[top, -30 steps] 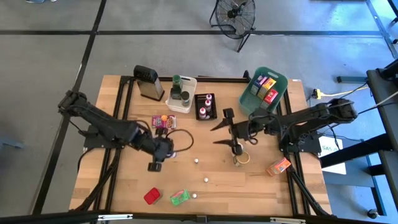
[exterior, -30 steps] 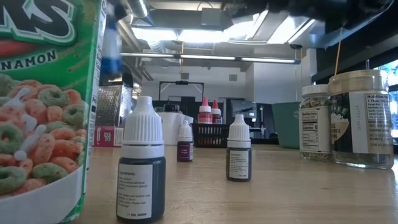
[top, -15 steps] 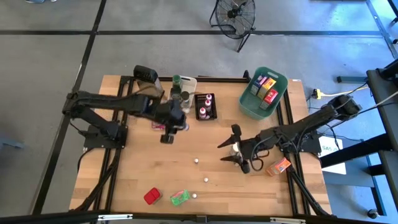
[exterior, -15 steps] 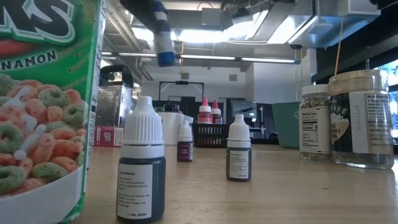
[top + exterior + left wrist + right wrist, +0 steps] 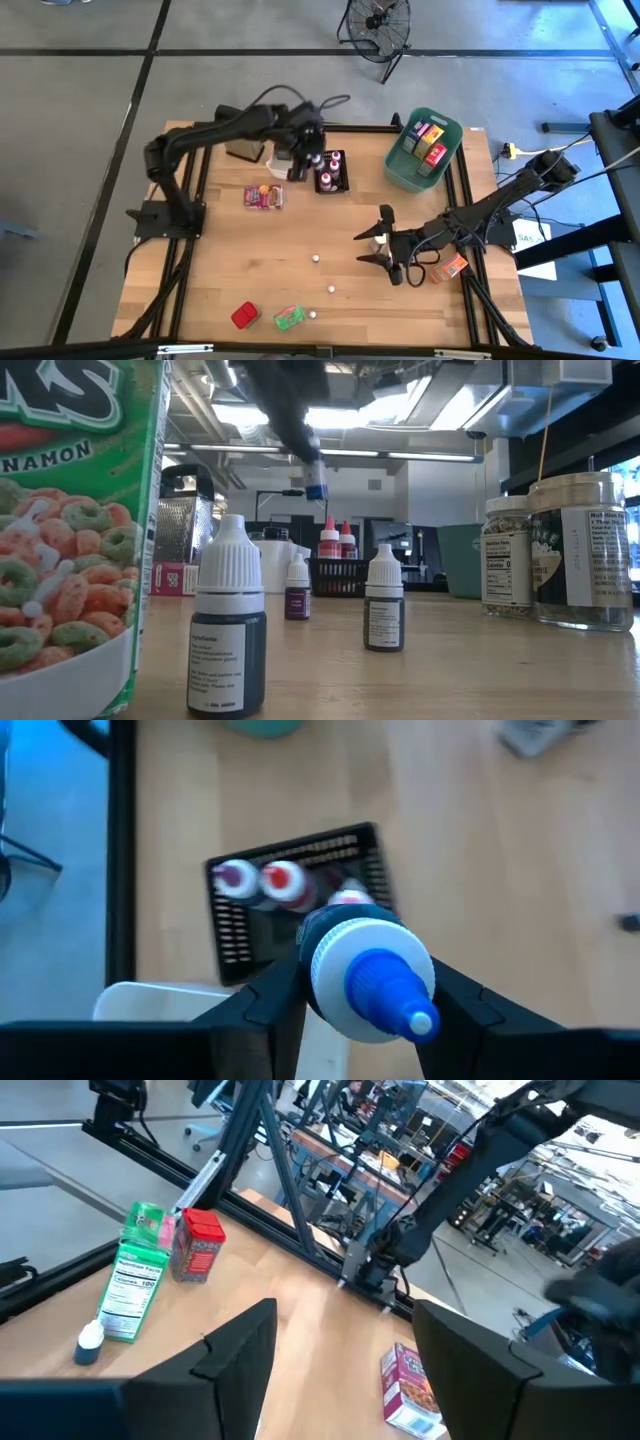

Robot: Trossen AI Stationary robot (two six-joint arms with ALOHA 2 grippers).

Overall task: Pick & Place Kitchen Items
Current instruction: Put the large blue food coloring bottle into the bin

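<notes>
Wooden counter (image 5: 300, 240) | my left gripper (image 5: 340, 990), clamped on blue-capped bottle (image 5: 365, 975), has swung above black basket (image 5: 225, 935): drop next | right gripper (image 5: 383, 247) apart, empty.

Blue-capped bottle (image 5: 365, 980), black basket (image 5: 300, 900), teal bin (image 5: 424, 150)

- A robotics lab or workshop, not a home kitchen.
- The wooden table (image 5: 330, 250) sits on a black metal frame over a bare grey concrete floor (image 5: 80, 120).
- A floor fan (image 5: 377, 22) stands behind the table.
- Exposed ceiling ducts (image 5: 520, 390) and strip lights (image 5: 330, 452) run overhead.
- Further black frames and arm rigs (image 5: 420, 1220) fill the open hall beyond.
</notes>
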